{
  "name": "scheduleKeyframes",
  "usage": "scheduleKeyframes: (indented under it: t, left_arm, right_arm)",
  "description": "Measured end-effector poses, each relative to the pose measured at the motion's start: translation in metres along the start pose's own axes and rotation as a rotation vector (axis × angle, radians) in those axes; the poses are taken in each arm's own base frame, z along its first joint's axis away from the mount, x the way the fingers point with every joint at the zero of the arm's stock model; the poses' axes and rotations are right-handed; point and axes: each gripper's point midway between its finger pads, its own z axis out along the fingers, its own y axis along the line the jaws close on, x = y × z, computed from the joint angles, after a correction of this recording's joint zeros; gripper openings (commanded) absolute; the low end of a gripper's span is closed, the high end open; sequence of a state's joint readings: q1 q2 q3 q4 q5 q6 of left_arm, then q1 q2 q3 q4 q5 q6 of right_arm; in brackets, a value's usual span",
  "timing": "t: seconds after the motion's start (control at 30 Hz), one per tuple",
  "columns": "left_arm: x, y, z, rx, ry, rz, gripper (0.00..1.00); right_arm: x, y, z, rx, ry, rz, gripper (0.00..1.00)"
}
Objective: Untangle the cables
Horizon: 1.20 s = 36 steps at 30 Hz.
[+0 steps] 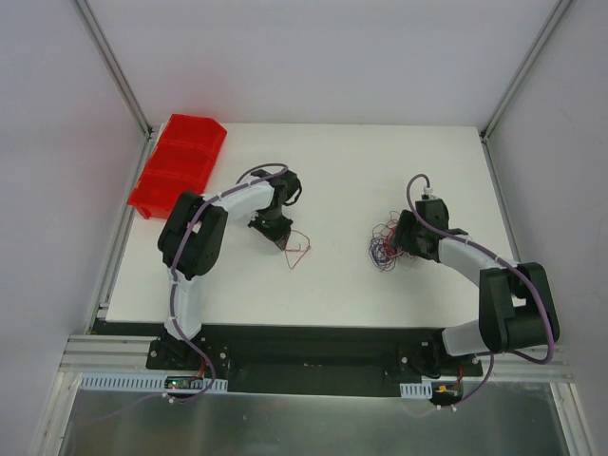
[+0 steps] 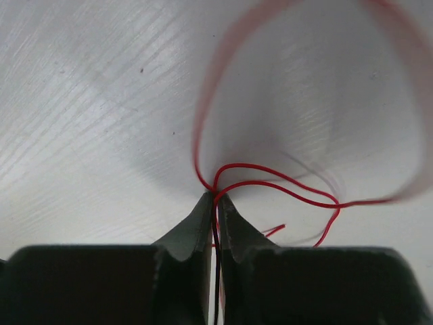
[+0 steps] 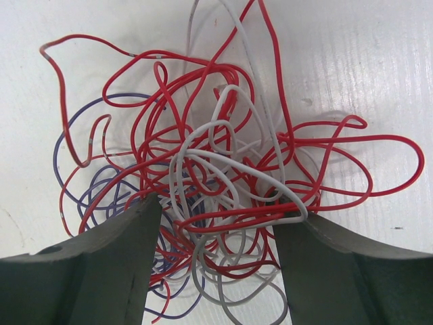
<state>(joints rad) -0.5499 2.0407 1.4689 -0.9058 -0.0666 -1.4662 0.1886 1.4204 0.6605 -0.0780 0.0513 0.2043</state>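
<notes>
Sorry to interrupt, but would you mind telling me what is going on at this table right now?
Two robot arms are working on untangling thin cables. The left gripper is pinched shut on a red wire that lies apart from the rest on the white table. The right gripper hangs open astride the main tangle of red, purple and white wires, not gripping it. A red bin sits at the table's far left corner.

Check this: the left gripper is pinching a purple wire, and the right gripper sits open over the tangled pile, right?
Not quite. The left wrist view shows the left gripper shut on a red wire, not purple. The right gripper does sit open over the tangled pile.
</notes>
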Motion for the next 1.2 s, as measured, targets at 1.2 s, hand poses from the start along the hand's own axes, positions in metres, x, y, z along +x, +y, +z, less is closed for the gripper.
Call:
scheduleKeyframes:
  t: [1.2]
  left_arm:
    - [-0.259,0.051,-0.158,0.38,-0.653,0.494,0.0]
  right_arm:
    - [0.002,0.004,0.0,-0.012,0.005,-0.016,0.68]
